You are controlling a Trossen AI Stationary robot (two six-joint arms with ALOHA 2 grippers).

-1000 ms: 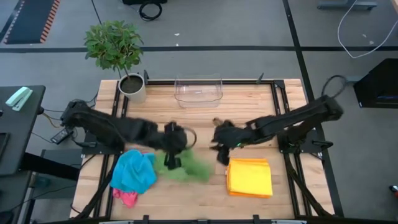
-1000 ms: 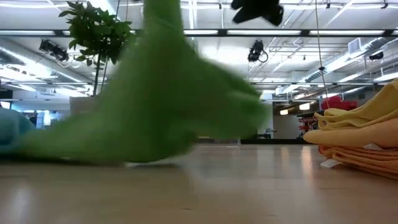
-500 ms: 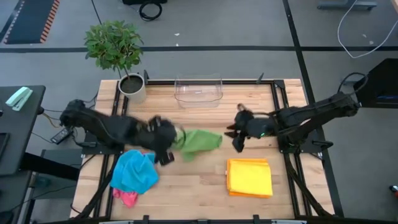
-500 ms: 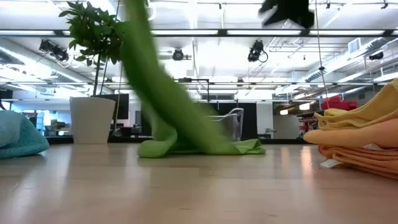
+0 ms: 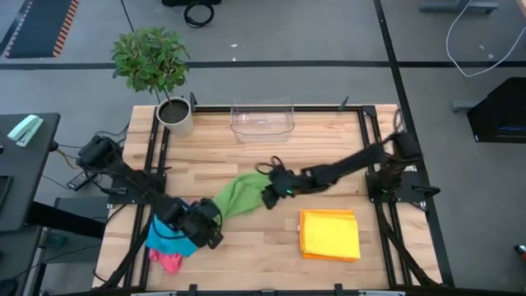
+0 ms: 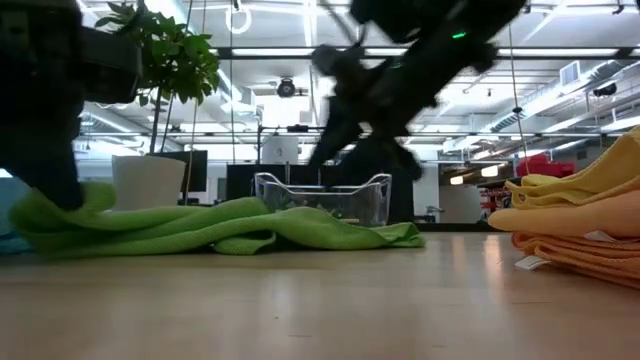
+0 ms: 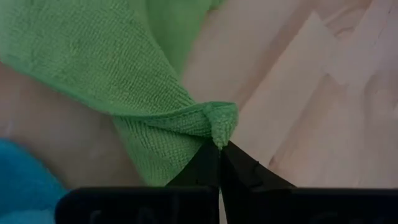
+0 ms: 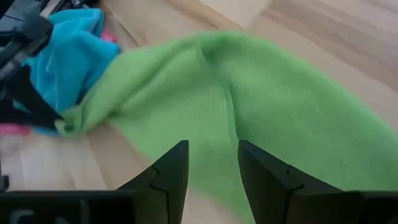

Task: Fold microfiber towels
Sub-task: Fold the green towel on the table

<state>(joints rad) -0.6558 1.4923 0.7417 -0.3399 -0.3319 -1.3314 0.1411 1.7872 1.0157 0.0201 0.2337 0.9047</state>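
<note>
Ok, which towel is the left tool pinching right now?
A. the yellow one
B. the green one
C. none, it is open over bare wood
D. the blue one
B: the left wrist view shows the left tool shut on a bunched corner of the green towel, which lies stretched across the table toward the right tool.

Nubbly green cloth [image 7: 93, 56], smooth wood [image 7: 323, 93]
</note>
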